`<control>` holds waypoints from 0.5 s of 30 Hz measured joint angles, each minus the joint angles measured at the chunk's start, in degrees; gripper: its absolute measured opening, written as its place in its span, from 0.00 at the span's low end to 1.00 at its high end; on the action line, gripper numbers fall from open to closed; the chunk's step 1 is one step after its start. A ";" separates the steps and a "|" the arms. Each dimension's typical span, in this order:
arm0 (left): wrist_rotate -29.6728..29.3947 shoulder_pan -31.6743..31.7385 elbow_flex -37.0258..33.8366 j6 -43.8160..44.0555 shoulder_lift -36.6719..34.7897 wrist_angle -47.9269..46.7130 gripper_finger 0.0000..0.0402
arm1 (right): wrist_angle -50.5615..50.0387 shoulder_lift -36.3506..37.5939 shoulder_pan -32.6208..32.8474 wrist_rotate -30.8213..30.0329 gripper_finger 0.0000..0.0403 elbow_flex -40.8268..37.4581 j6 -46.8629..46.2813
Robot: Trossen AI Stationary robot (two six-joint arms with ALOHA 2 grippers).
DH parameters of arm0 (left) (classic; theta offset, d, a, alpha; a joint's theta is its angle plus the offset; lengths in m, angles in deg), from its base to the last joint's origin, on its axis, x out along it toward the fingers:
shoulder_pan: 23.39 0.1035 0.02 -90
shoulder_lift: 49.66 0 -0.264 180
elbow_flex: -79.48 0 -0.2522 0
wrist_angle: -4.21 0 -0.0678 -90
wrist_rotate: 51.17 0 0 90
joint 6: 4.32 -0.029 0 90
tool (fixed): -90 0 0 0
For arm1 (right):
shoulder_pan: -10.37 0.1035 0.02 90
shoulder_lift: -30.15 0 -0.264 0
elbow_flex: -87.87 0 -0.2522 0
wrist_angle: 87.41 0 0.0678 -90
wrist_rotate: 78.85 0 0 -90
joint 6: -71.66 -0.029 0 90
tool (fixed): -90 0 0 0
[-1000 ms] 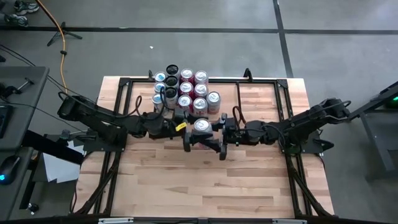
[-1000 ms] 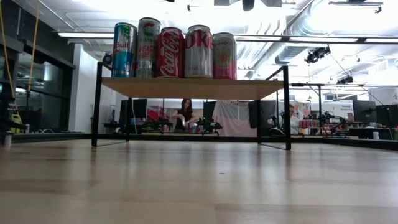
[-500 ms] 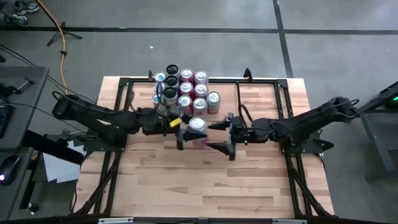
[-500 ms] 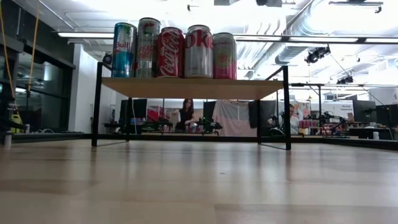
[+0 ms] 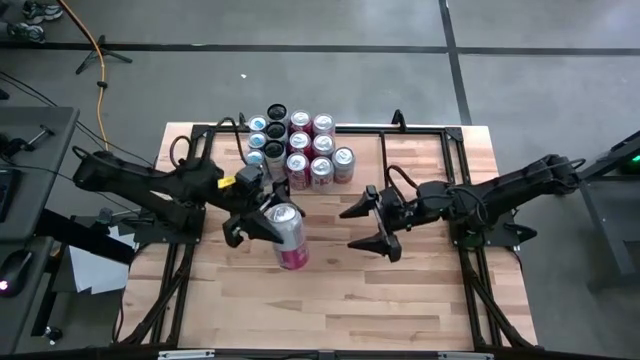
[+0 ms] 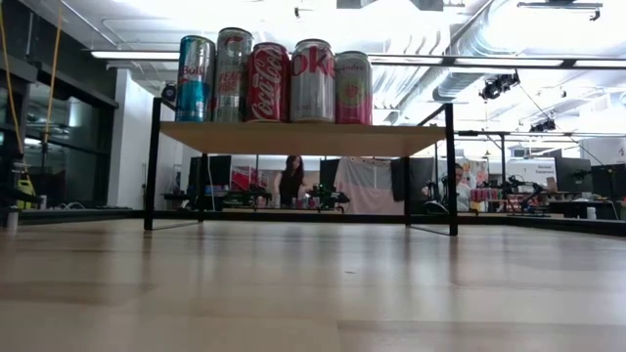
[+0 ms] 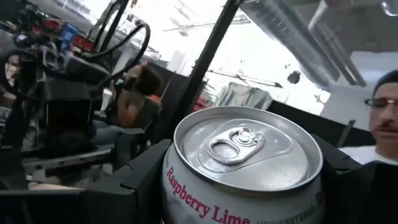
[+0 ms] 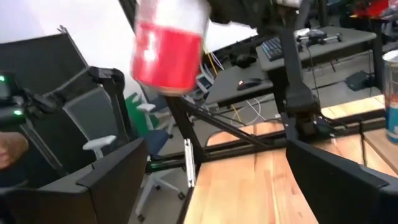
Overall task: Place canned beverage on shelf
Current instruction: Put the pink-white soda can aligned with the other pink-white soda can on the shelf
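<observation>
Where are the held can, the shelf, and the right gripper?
held can (image 5: pixel 288 234), high view, on its side wall.
shelf (image 6: pixel 303 138), low view, on its plank's front edge.
right gripper (image 5: pixel 366 226), high view, between its open fingertips.

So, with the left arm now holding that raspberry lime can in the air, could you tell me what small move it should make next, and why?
Probably carry the pink-and-silver raspberry lime can back toward the wood-topped shelf. The left end effector grips it tilted above the tabletop, the right end effector stands open and apart, and the shelf's right part looks free beside the standing cans.
</observation>
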 joint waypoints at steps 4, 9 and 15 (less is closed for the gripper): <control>-4.07 -0.16 -0.01 0.21 1.24 -0.09 0.55 | 0.63 0.02 0.07 -0.14 0.92 0.00 -0.23; -17.00 0.05 -0.01 -1.93 5.09 -0.48 0.55 | 0.55 -0.06 1.08 -5.15 0.91 0.00 -2.45; -24.92 -0.08 0.01 -3.46 11.74 -0.64 0.55 | -0.41 -0.51 2.41 -13.33 0.91 0.00 0.53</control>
